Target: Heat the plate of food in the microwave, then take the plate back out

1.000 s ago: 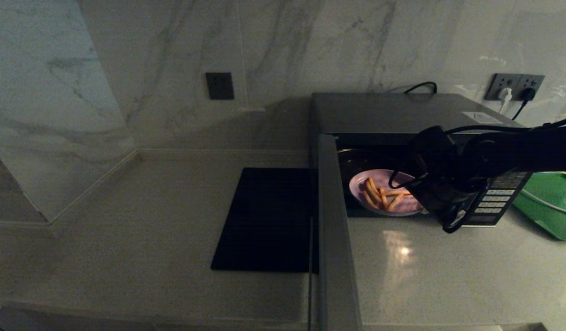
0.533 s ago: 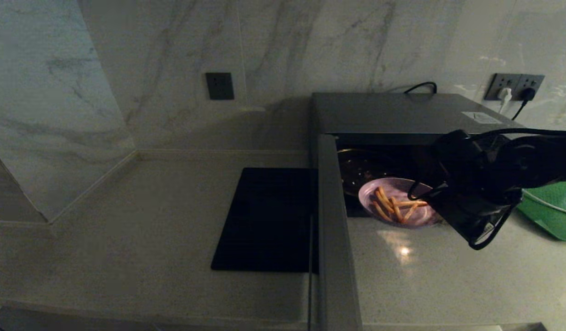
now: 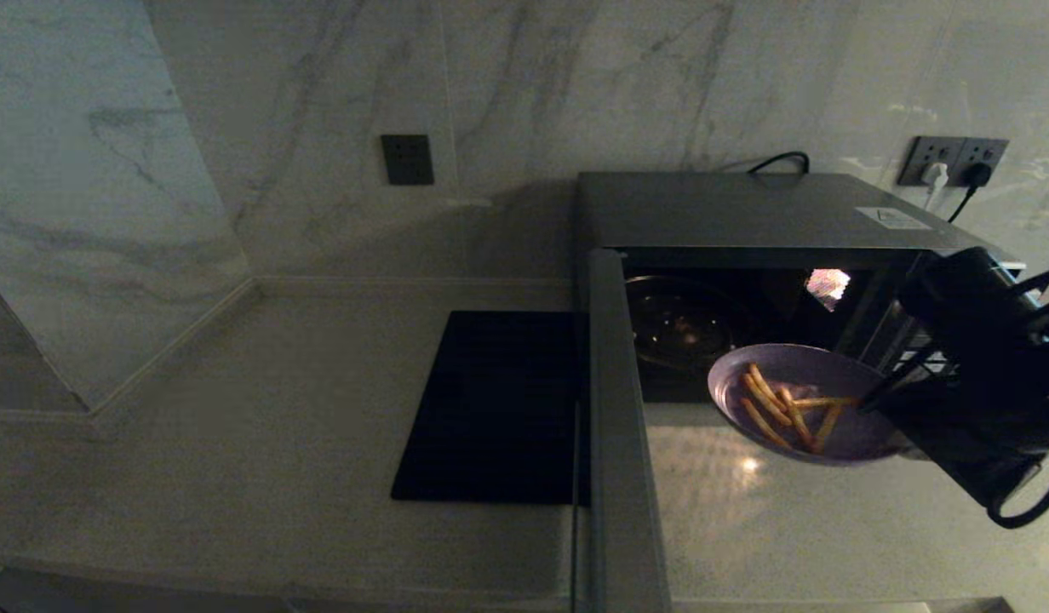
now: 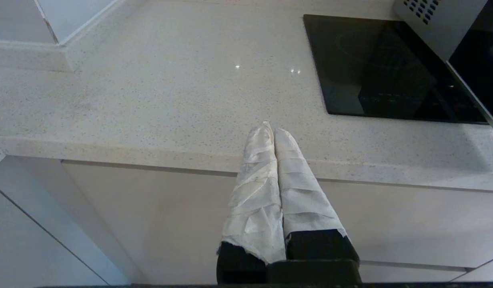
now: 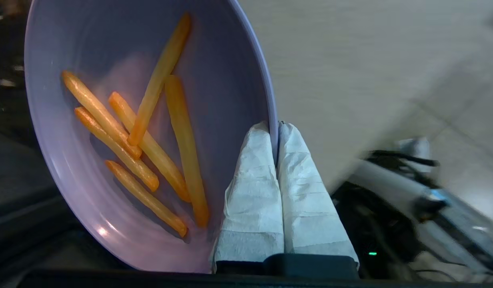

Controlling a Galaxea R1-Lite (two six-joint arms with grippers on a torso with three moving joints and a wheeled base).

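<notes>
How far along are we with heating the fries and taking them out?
The plate of food is clear of the open microwave, pinched at its rim by the right gripper above the counter. Left gripper is parked, shut. Left: set the plate down.

Flat black cooktop [image 3: 495, 409] on pale speckled counter [image 3: 235, 443], wall sockets [image 3: 954, 160] on marble wall [image 3: 576, 85]

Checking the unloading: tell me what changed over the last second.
The right end effector, clamped on the plate of food by its rim, drew it out of the microwave over the counter. The door stayed open, and nothing else in the head view moved.
</notes>
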